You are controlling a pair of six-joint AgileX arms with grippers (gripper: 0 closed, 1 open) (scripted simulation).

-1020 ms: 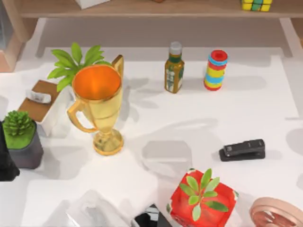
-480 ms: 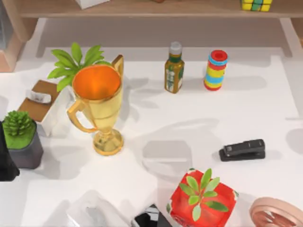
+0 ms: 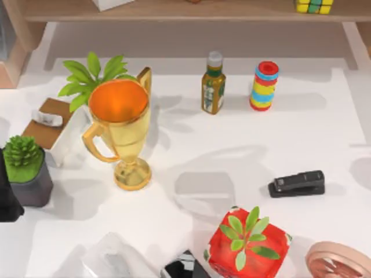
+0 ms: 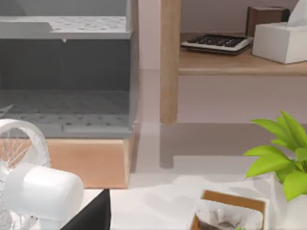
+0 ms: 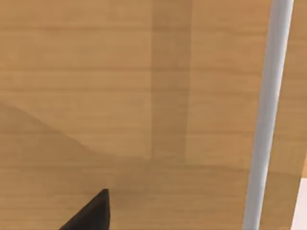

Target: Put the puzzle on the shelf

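The puzzle [image 3: 313, 6], a block of yellow and green tiles, rests on the shelf [image 3: 203, 10] at the top view's far right end, with nothing touching it. The shelf is a long light-brown board on pale side supports [image 4: 170, 62] along the back of the table. A dark part of my left arm [image 3: 7, 200] sits at the table's left edge, in front of a potted succulent. In the right wrist view a dark tip of my right gripper [image 5: 91, 213] hangs over a wooden surface beside a white post [image 5: 266, 115].
On the table stand a gold trophy [image 3: 122, 130], a leafy plant [image 3: 93, 75], a brown-topped white box [image 3: 52, 124], a bottle [image 3: 213, 84], a ring stack [image 3: 265, 86], a black stapler [image 3: 297, 183] and a red-potted plant [image 3: 248, 240]. A grey tray [image 4: 67, 72] and white fan [image 4: 29, 182] stand left.
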